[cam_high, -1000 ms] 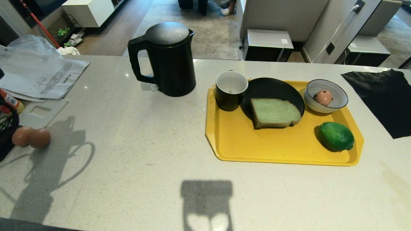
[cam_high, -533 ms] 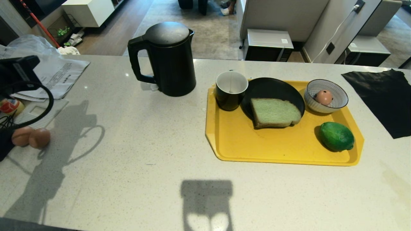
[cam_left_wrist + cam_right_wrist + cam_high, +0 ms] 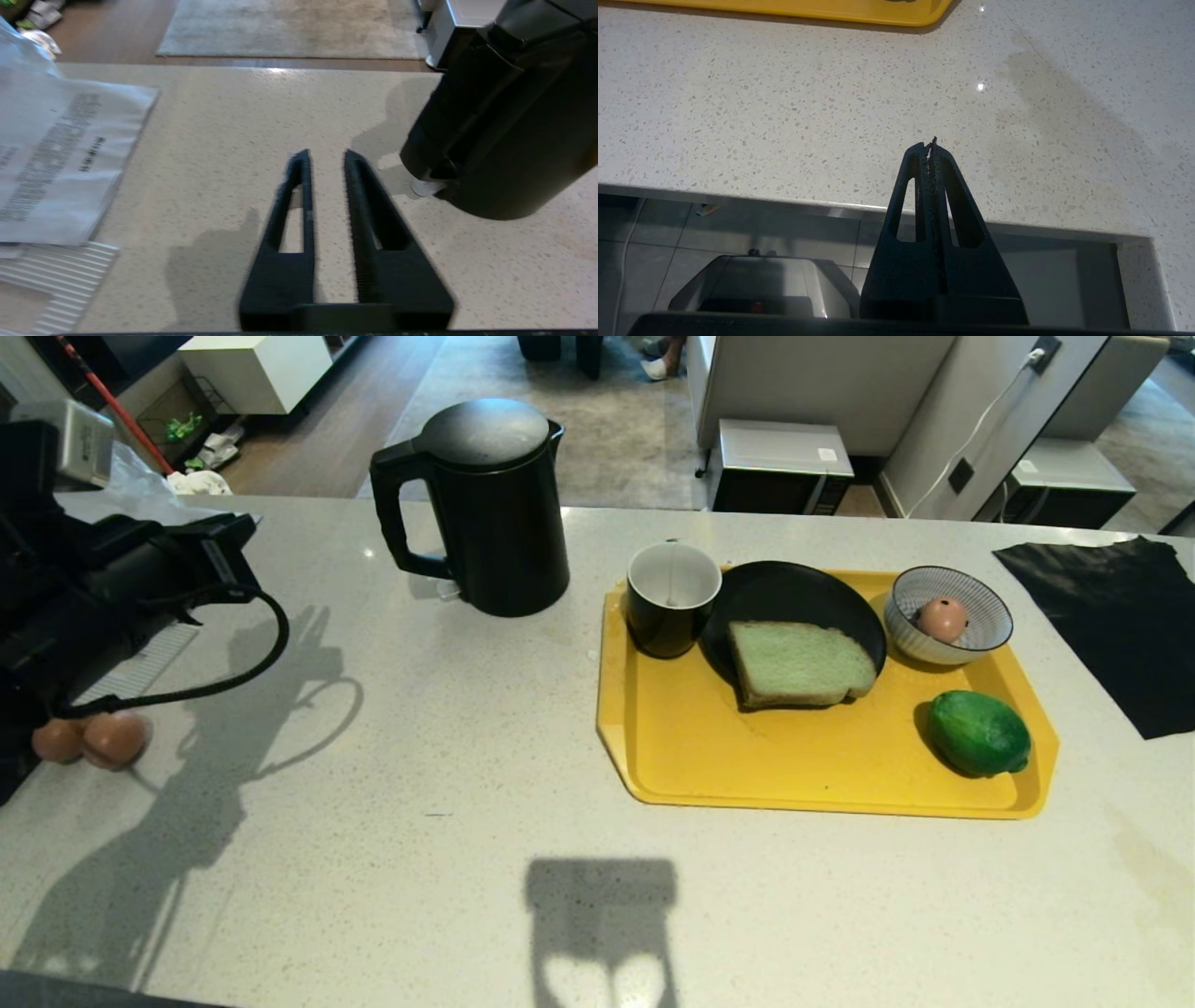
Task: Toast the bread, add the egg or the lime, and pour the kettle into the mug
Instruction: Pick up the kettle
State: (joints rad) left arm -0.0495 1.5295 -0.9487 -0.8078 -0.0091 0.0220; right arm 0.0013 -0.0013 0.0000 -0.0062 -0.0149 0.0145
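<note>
The black kettle [image 3: 495, 513] stands on the counter left of the yellow tray [image 3: 822, 775], its handle facing my left arm [image 3: 140, 579]. In the left wrist view my left gripper [image 3: 325, 153] hovers over bare counter, open with nothing between its fingers, and the kettle [image 3: 509, 121] is just beside it. On the tray are the black mug [image 3: 670, 597], the pale green bread [image 3: 798, 663] on a black plate [image 3: 794, 593], the lime [image 3: 978, 733] and an egg [image 3: 941, 619] in a striped bowl [image 3: 980, 635]. My right gripper [image 3: 930, 142] is shut and empty, well above the counter by its front edge.
Two brown eggs [image 3: 93, 739] lie on the counter at the far left, under my left arm. Printed papers [image 3: 56, 154] lie behind them. A black cloth [image 3: 1120, 625] covers the counter's right end. The tray's near edge [image 3: 831, 14] shows in the right wrist view.
My left arm has swung down from the left edge and reached forward and right towards the kettle's handle; its shadow has shifted the same way. The things on the counter have not moved.
</note>
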